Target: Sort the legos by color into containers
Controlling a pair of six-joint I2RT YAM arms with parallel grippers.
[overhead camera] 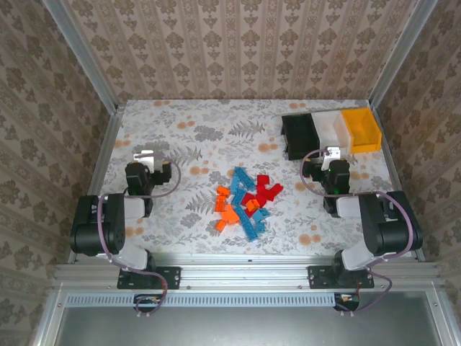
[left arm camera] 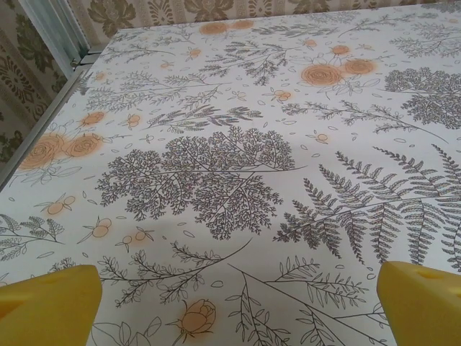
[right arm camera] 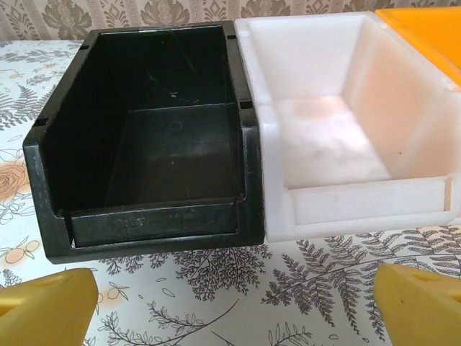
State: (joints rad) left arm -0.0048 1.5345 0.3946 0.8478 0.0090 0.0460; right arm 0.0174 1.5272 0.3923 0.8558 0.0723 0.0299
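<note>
Left gripper [left arm camera: 238, 306] and right gripper [right arm camera: 234, 303] gape wide, empty, and the legos [overhead camera: 245, 202] lie jumbled at eight o'clock from the bins [overhead camera: 331, 126], so one pinch could snag two colours.

Mixed legos [overhead camera: 243, 202] heaped; bins [overhead camera: 331, 132] empty

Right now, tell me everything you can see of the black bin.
The black bin is an open-topped rectangular box of glossy, hard-looking plastic, with tall side and back walls and a low front lip facing the arms. Inside it holds nothing, only faint scuffs on the floor. It stands upright on the floral table at the far right, and its right wall is pressed against the white bin. The right pincer sits open just in front of it, not touching.
</note>
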